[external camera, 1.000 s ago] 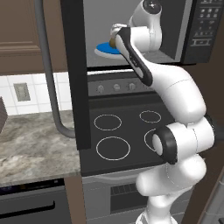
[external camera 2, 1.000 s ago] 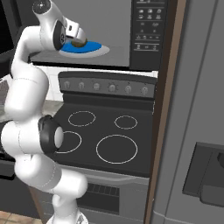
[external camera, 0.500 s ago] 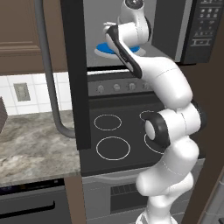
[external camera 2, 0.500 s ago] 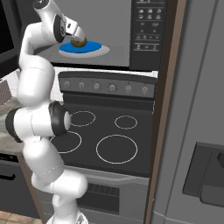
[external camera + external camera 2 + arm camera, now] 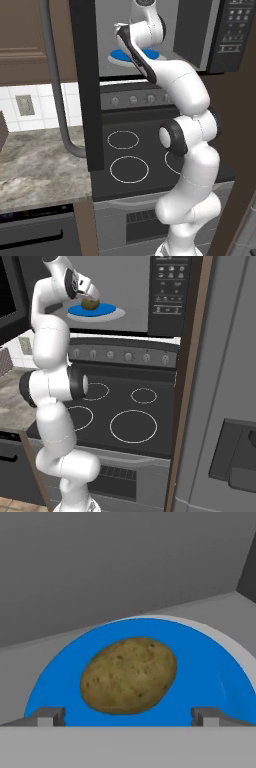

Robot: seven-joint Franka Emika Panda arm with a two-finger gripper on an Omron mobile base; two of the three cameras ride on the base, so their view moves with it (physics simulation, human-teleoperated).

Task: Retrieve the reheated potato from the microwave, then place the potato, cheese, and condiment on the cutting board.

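The potato (image 5: 129, 675), brown and speckled, lies on a blue plate (image 5: 210, 662) on the microwave's grey turntable. My gripper (image 5: 128, 716) is open, with one fingertip on each side of the potato's near end and not touching it. In the right base view the gripper (image 5: 89, 297) hovers right at the potato (image 5: 90, 304) inside the open microwave (image 5: 170, 291). From the left base view the arm covers part of the blue plate (image 5: 120, 55). The cheese, condiment and cutting board are out of view.
The microwave door (image 5: 82, 75) stands swung out to the left, with its grey bar handle (image 5: 56, 90). Below is the black stovetop (image 5: 132, 426) with ring burners and a knob panel (image 5: 127, 355). A granite counter (image 5: 35, 165) lies to the left, and a tall grey refrigerator (image 5: 230, 381) to the right.
The arm's elbow has swung in and upright, and the hand has risen a little away from the potato. The jaws have stayed open.
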